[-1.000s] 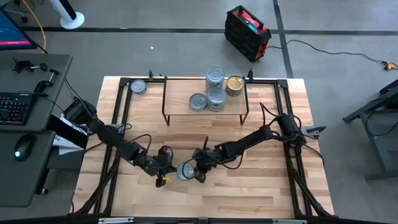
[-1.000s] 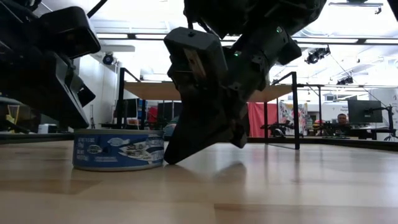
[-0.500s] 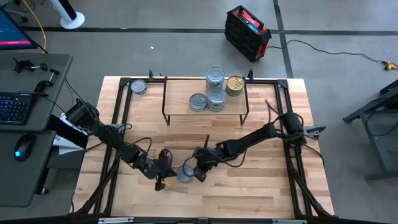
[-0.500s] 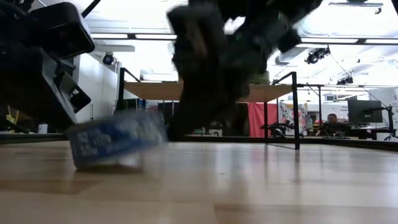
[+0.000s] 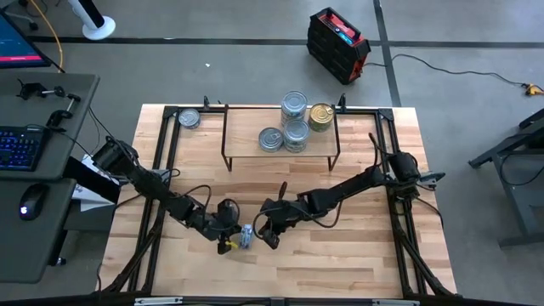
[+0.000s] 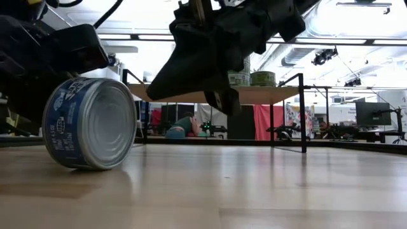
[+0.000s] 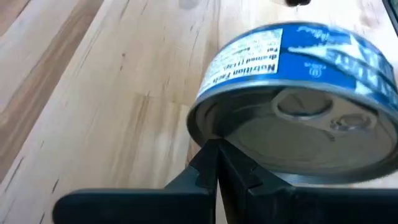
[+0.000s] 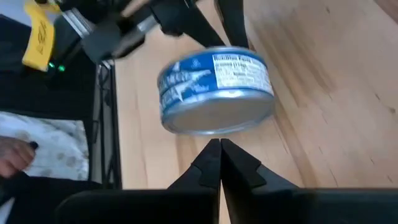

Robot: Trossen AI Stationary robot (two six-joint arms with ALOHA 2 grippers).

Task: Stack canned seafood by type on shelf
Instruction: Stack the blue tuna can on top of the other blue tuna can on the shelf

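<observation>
Grey concrete floor (image 5: pixel 212 72) w/ dark tape lines running across. Black-and-red case (image 5: pixel 337 44) sitting on floor behind the light-wood tabletop (image 5: pixel 340 263). Side desk (image 5: pixel 34 170) standing on the left, carrying keyboard (image 5: pixel 19 146) and mouse (image 5: pixel 32 203). White fan base (image 5: pixel 95 24) showing top left. Low view: ceiling lights (image 6: pixel 159 37) glowing, red curtain (image 6: pixel 267 121) hanging at back, monitor (image 6: pixel 372 114) standing far right, person sitting near it.
</observation>
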